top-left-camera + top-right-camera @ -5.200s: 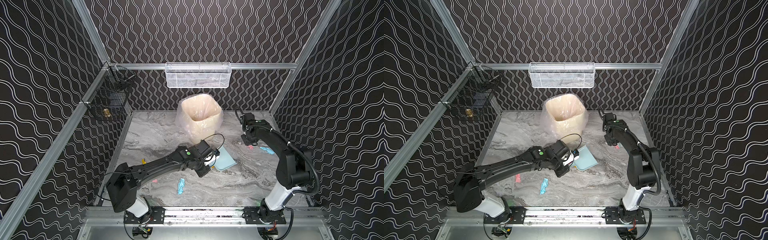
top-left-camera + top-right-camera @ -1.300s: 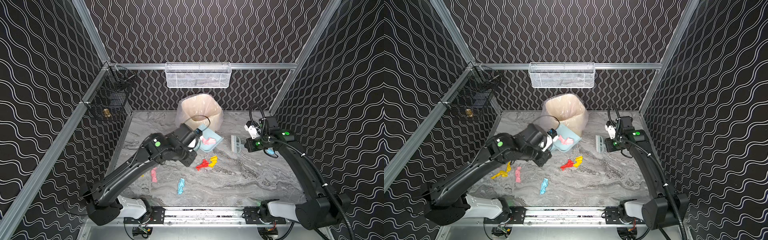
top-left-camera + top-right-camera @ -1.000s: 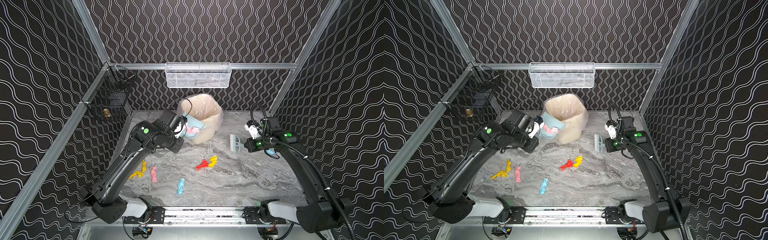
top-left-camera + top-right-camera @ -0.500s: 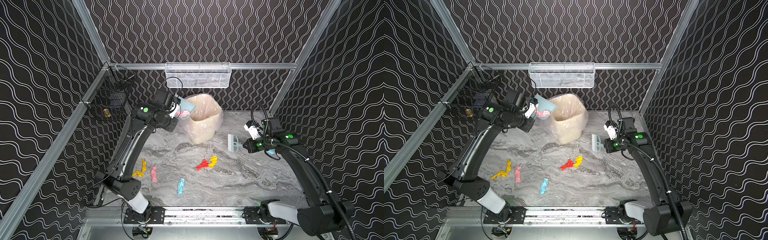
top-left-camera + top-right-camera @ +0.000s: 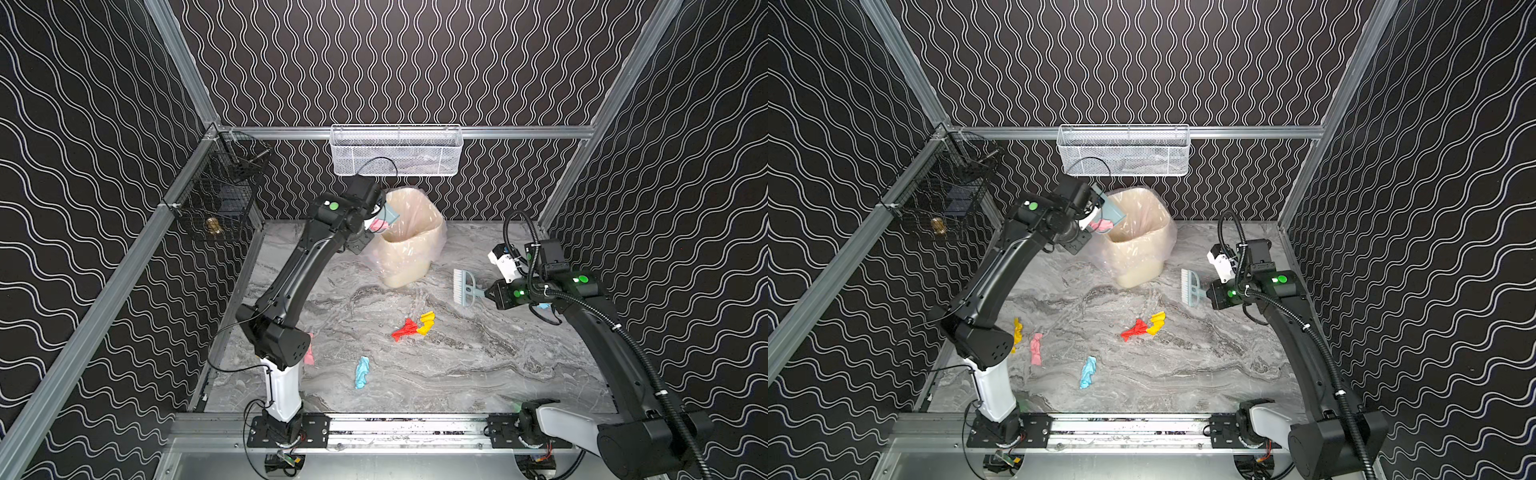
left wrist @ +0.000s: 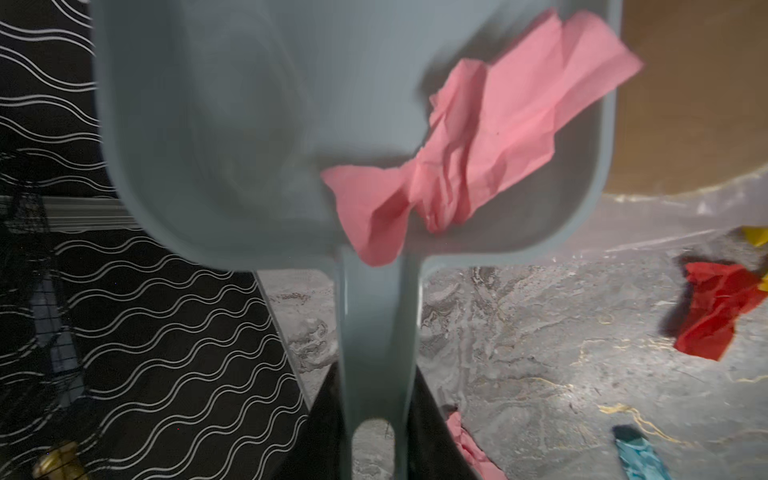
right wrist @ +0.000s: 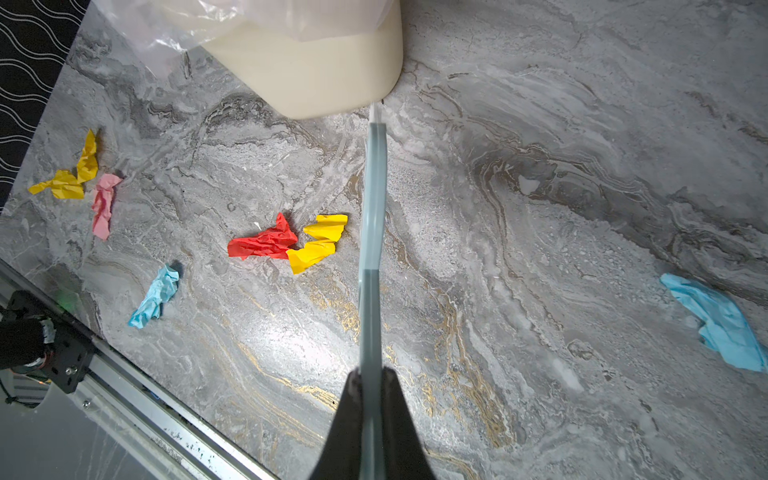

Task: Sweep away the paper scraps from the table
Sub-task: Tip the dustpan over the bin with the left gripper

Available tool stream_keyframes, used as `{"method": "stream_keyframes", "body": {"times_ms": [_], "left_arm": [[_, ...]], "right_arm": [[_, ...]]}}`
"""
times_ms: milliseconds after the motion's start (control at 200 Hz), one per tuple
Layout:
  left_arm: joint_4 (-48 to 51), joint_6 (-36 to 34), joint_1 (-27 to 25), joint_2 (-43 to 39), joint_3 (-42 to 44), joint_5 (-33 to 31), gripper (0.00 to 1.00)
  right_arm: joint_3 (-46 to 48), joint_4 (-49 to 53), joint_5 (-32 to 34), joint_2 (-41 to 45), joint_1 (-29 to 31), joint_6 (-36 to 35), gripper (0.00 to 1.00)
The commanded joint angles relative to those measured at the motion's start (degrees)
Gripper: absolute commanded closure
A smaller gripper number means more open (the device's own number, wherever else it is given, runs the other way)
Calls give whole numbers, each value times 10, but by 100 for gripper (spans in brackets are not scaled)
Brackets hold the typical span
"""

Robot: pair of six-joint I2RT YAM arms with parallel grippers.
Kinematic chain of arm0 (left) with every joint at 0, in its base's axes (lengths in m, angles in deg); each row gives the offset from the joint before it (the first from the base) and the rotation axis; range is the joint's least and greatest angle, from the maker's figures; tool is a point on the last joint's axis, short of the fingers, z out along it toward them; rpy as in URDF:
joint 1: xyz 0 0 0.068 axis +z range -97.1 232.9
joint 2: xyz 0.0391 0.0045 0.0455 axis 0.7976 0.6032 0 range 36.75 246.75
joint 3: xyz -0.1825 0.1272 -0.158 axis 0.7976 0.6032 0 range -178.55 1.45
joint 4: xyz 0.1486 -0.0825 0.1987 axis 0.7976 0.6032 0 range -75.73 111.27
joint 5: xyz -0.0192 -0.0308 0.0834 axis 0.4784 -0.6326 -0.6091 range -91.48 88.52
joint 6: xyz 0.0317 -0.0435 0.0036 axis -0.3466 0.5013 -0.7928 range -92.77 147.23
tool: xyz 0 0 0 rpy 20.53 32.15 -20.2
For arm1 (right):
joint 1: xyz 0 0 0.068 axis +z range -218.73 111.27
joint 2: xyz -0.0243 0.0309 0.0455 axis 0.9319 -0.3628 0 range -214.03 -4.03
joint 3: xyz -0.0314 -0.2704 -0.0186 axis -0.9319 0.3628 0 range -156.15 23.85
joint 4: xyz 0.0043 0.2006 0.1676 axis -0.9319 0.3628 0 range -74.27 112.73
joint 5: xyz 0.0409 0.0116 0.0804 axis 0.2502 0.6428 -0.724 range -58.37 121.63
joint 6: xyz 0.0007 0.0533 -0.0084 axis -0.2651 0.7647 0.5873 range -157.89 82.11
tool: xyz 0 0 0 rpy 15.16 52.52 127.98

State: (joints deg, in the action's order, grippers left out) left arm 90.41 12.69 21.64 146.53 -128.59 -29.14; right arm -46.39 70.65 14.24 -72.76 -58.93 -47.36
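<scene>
My left gripper [image 6: 376,382] is shut on the handle of the pale blue dustpan [image 5: 1111,210], which is raised and tilted at the left rim of the bag-lined bin [image 5: 407,257]. A pink paper scrap [image 6: 478,145] lies in the pan. On the table [image 5: 478,365] lie more paper scraps: red [image 5: 405,329] touching yellow [image 5: 427,323], light blue [image 5: 362,372], pink [image 5: 1036,348] and yellow [image 5: 1017,332] by the left arm, and a light blue one [image 7: 719,324] under the right arm. My right gripper [image 7: 371,376] is shut on the brush [image 5: 463,286], held above the table right of the bin.
A white mesh basket [image 5: 397,151] hangs on the back rail above the bin. A black wire basket [image 5: 220,199] is fixed to the left rail. An aluminium rail [image 5: 395,424] edges the table's front, and patterned walls close in the other sides.
The left arm has lifted the dustpan with the pink scrap from beside the bin up to its rim and tilted it. The right gripper and brush have been raised and turned.
</scene>
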Motion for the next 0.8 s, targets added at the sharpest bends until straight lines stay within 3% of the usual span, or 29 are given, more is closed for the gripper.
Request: {"method": "stream_keyframes", "body": {"times_ms": [0,305,796], "left_arm": [[-22,-48,-28,9,6,-131,100],[-187,-212,-88,1,74,-300,100],[-616,-572,-104,-63,297,-357,100]], "right_arm": [[1,-16,-13,0,0,-5,100],[10,-24,-23,3,0,-6,100],[17,-31,-22,15,0,-7,100]]}}
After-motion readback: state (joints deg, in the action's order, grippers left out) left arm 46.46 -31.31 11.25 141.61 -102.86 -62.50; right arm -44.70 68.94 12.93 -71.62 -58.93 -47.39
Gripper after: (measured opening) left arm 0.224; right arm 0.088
